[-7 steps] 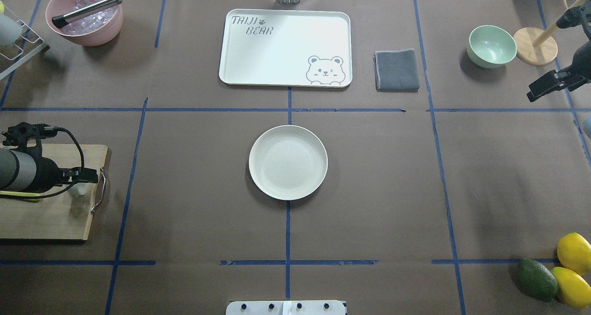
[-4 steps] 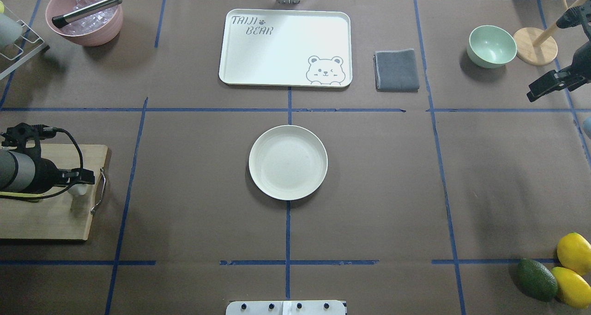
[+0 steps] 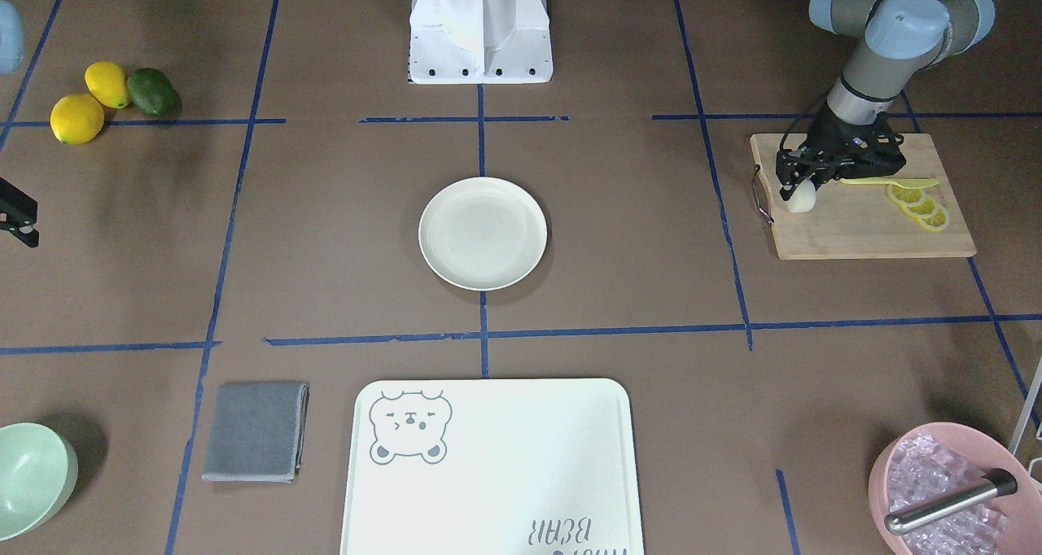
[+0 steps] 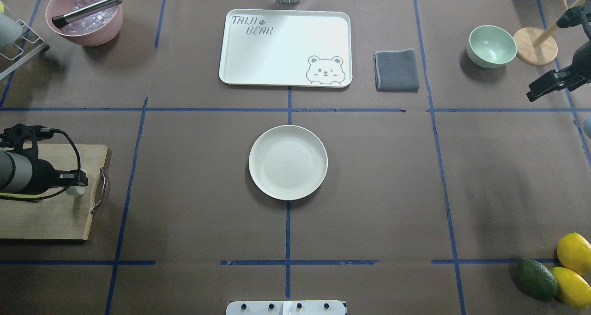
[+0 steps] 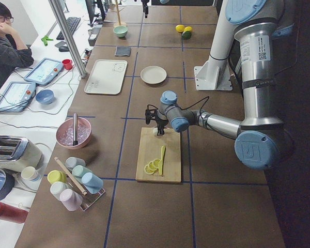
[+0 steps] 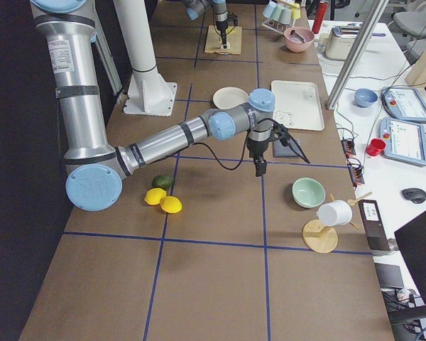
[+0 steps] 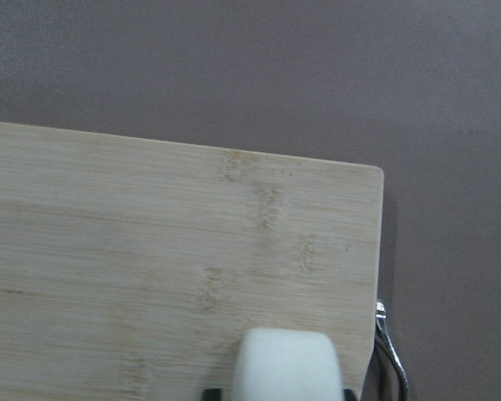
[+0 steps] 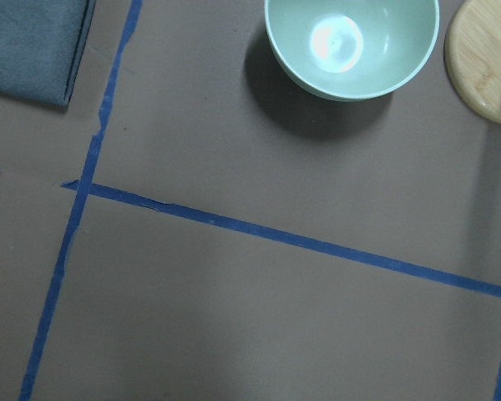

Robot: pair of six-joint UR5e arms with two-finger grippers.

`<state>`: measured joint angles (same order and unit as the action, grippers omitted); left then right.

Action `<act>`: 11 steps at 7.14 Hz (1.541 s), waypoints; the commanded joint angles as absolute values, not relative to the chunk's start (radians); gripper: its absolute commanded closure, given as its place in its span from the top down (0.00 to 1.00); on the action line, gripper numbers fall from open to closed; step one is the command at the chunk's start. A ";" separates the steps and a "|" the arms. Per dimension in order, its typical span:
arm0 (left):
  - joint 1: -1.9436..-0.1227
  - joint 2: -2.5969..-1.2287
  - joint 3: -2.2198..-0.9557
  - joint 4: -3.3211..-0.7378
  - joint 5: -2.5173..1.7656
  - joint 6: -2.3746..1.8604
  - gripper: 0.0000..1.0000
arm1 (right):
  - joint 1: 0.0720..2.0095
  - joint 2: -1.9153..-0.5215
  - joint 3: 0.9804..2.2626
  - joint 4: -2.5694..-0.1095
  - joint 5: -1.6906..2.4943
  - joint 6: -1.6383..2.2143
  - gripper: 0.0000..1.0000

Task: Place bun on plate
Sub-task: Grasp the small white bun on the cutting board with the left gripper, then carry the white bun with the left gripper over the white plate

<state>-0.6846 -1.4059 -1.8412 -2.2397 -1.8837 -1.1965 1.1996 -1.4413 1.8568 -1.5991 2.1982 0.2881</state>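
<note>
The left gripper [image 3: 800, 189], low over the cutting board [image 3: 863, 231], has its jaws closing around the bun [image 3: 803, 203], apparently to lift it across to the plate [image 3: 482, 233].

A wooden cutting board [image 4: 51, 213] lies at my left, its metal handle [image 4: 99, 190] on the right end. Overlapping lemon slices [image 3: 918, 205] sit toward its left end, with a yellow utensil [image 3: 891, 182] just beside them. Far across the table, in the centre, is a white bear-print tray [image 4: 286, 47], and a folded grey cloth [image 4: 397, 70] lies just right of it. Far right stands a pale green bowl [image 4: 491, 46] beside a round wooden stand [image 4: 535, 46]. Far left, a pink bowl [image 4: 92, 38] holds ice and a metal tool [image 4: 87, 11]. Near right, two lemons [image 4: 574, 252] touch an avocado [image 4: 536, 279].
</note>
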 commanded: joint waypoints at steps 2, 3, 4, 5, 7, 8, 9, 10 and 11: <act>-0.690 -1.390 -1.880 -2.232 -1.891 -1.193 0.31 | 1.204 -1.443 1.859 -1.598 2.239 0.287 1.00; -0.699 -1.373 -1.920 -2.221 -1.917 -1.192 0.31 | 1.212 -1.447 1.859 -1.598 2.241 0.285 1.00; -0.710 -1.388 -1.939 -2.182 -1.965 -1.190 0.31 | 1.227 -1.459 1.858 -1.597 2.244 0.282 1.00; -0.721 -1.446 -1.940 -2.113 -1.967 -1.190 0.31 | 1.244 -1.472 1.858 -1.595 2.264 0.281 1.00; -0.724 -1.703 -1.944 -1.829 -1.965 -1.192 0.31 | 1.319 -1.529 1.842 -1.595 2.299 0.154 1.00; -0.718 -1.852 -1.936 -1.686 -1.962 -1.203 0.31 | 1.374 -1.552 1.813 -1.595 2.306 0.079 1.00; -0.709 -1.987 -1.921 -1.560 -1.957 -1.209 0.31 | 1.437 -1.563 1.765 -1.594 2.337 -0.004 1.00; -0.684 -2.052 -1.918 -1.493 -1.957 -1.215 0.31 | 1.489 -1.580 1.723 -1.594 2.344 -0.088 1.00; -0.626 -2.078 -1.889 -1.506 -1.941 -1.298 0.31 | 1.529 -1.585 1.683 -1.594 2.361 -0.131 1.00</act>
<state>-0.6802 -2.0130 -1.9139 -1.5406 -1.9542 -1.2310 1.4710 -1.5727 1.7345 -1.5940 2.3414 -0.0567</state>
